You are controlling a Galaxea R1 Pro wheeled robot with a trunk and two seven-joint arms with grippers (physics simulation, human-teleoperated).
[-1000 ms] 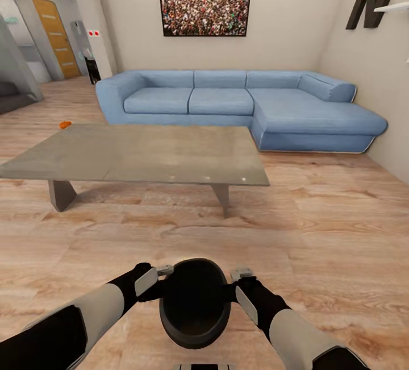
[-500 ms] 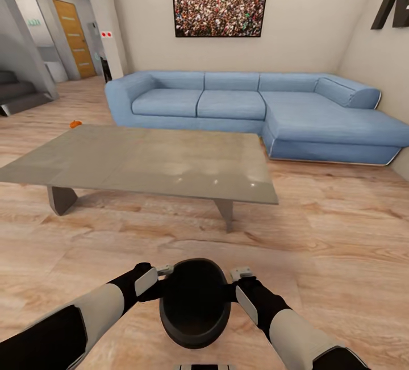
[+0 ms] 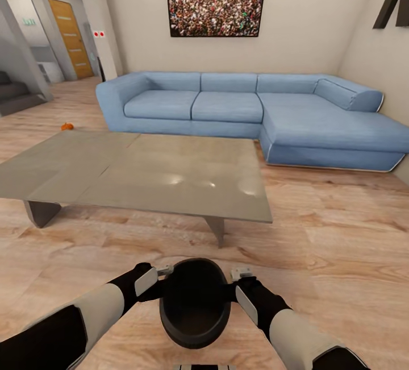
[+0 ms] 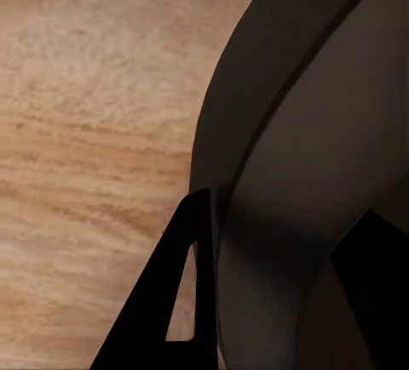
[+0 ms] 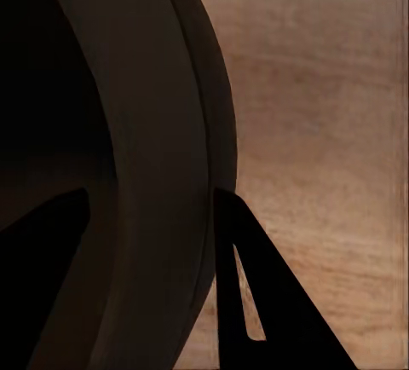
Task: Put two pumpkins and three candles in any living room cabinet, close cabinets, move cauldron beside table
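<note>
I hold the black cauldron (image 3: pixel 194 302) low in front of me, mouth up, above the wood floor. My left gripper (image 3: pixel 164 280) is shut on its left rim and my right gripper (image 3: pixel 233 280) on its right rim. In the left wrist view one fingertip (image 4: pixel 175 302) lies outside the cauldron (image 4: pixel 298 165) wall and the other inside it. The right wrist view shows the same clamp on the cauldron (image 5: pixel 145 131). The grey glossy table (image 3: pixel 142 171) stands just beyond the pot. One orange pumpkin (image 3: pixel 67 127) rests on the floor past the table's far left corner.
A blue corner sofa (image 3: pixel 250 108) runs along the back wall behind the table. At the far left are a pillar (image 3: pixel 94 23), a wooden door (image 3: pixel 71 32) and stairs (image 3: pixel 11 94). A strip of wood floor (image 3: pixel 318 245) lies between me and the table and to its right.
The whole view has shifted: the table now looks closer and larger. The cauldron and both grippers hold the same place in the picture.
</note>
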